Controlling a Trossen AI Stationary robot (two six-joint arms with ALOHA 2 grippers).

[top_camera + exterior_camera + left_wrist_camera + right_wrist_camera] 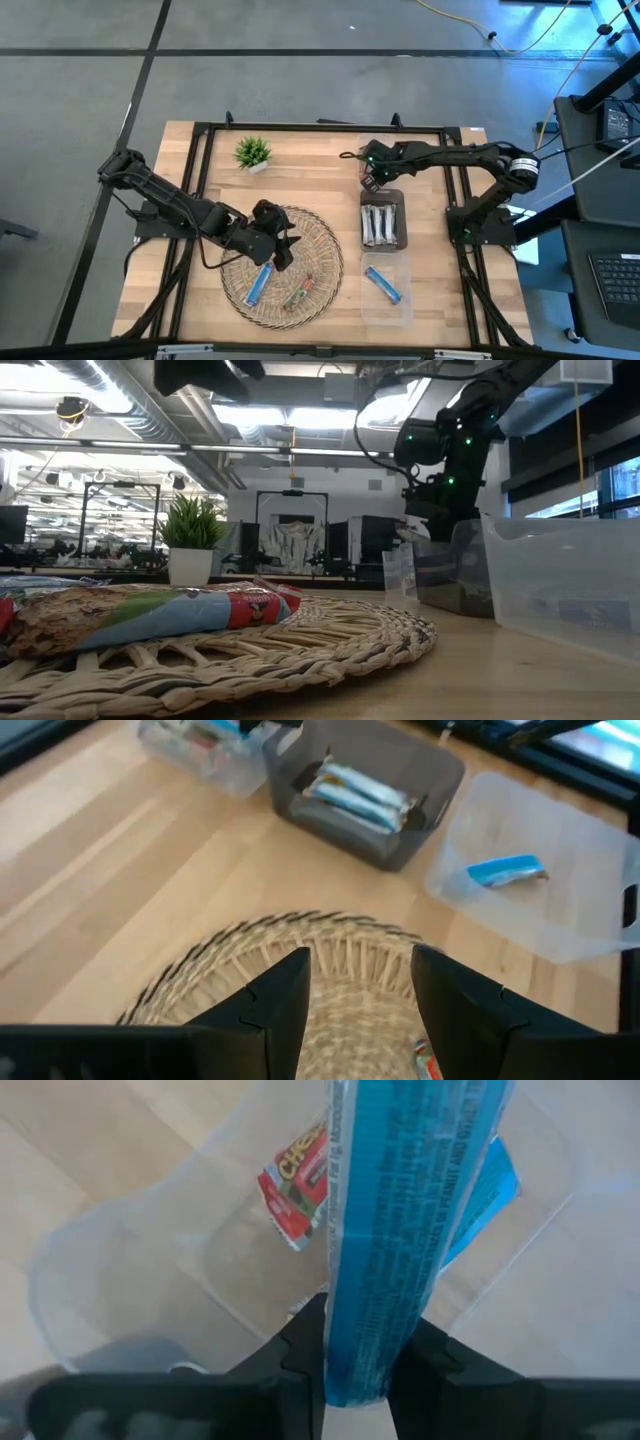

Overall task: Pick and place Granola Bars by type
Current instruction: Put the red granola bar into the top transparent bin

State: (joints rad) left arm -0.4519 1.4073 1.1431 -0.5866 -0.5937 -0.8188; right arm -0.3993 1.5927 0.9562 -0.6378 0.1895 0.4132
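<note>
Bright overhead light, blurred wrist views

Pale wooden table (190, 300): smooth, matt. Round woven straw mat (325, 250): rough, bumpy. Blue plastic bar wrapper (400, 1230): shiny, crinkly. Clear plastic bin (590, 910): smooth, see-through. Dark grey plastic bin (390, 840): smooth.

The left arm reaches inward, bent at the elbow, its left pincer (358, 1010) parted. The right arm stretches across, its right pincer (358, 1370) clamped.
</note>
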